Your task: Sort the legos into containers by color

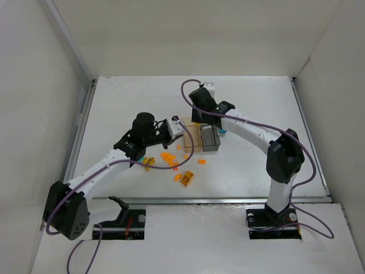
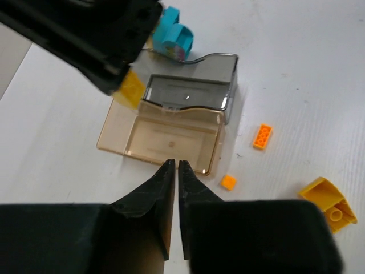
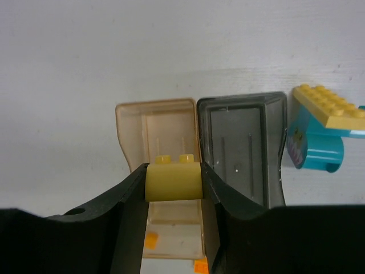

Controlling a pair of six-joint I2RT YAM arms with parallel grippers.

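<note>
Right gripper (image 3: pixel 174 171): clamped on a pale yellow brick (image 3: pixel 173 185), pads on its two smooth side walls, studs pointing to 12 o'clock. The brick hangs over the amber bin (image 3: pixel 128 131). The grey bin (image 3: pixel 239 137) touches that bin at 3 o'clock.

Left gripper (image 2: pixel 175 168): jaws pressed together, nothing between them. In its own view the tips sit at the amber bin's 6 o'clock rim.

Handling (judged): the brick is light, rigid and not fragile. The plastic is glossy, so it would likely slip or twist if pinched on a corner. Flat opposite walls are the place to hold, as here.

Views:
- Right wrist alone shows the studs and how squarely the brick sits.
- Left wrist alone shows the left jaws empty; the small orange brick (image 2: pixel 262 137) at 3 o'clock of the bins there shows in the overhead view too.
- Overhead alone shows the loose bricks (image 1: pixel 169 157) scattered at 7 o'clock of the bins, a black-striped one (image 1: pixel 149 164) among them. Grip detail is too small there.
</note>
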